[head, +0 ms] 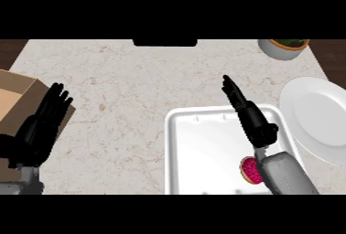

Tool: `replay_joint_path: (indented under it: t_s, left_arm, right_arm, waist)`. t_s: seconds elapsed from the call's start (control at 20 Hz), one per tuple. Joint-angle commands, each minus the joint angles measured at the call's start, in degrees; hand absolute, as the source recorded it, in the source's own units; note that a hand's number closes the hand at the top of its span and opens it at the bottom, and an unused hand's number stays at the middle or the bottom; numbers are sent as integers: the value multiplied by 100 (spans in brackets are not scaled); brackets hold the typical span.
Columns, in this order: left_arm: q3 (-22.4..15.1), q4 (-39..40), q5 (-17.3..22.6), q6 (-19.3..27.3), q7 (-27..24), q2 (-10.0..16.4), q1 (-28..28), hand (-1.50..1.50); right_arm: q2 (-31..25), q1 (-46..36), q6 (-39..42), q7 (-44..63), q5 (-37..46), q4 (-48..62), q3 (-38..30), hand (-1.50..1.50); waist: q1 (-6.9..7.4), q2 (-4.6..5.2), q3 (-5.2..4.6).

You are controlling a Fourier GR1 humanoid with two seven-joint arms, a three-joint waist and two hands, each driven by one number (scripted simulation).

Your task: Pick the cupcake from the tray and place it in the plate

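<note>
Right hand (253, 121) holds fingers (233, 93) straight, empty, over the tray (196, 151) near the cupcake (250, 170).

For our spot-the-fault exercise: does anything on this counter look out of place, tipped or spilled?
Nothing stands out. The cupcake sits in the tray, half hidden by the right forearm, so whether it is tilted cannot be told. The plate lies flat beside the tray, and nothing is spilled.
</note>
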Motion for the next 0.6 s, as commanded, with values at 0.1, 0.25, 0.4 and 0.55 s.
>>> replay_joint_path:
  t_s: [0.1, 0.25, 0.4, 0.55]
  left_arm:
    - [-137, 359, -518, 411, 221, -67, 35, 0]
    - [-369, 502, -1008, 841, 456, -99, 301, 0]
    - [-306, 648, -743, 598, 514, -76, 440, 0]
    - [-498, 791, -1025, 829, 451, -291, 402, 0]
  right_arm:
    - [-547, 219, 1625, 276, -1025, -845, -39, 150]
    - [-642, 98, 2762, 504, -1979, -1159, 95, 150]
    - [-2445, -747, 1445, -523, 1548, -1428, 87, 150]
    - [-1925, 999, 744, -2154, 1384, -933, -92, 150]
  waist:
    - [-45, 9, 128]
    - [-41, 5, 142]
    - [-282, -217, 81]
    - [-142, 47, 150]
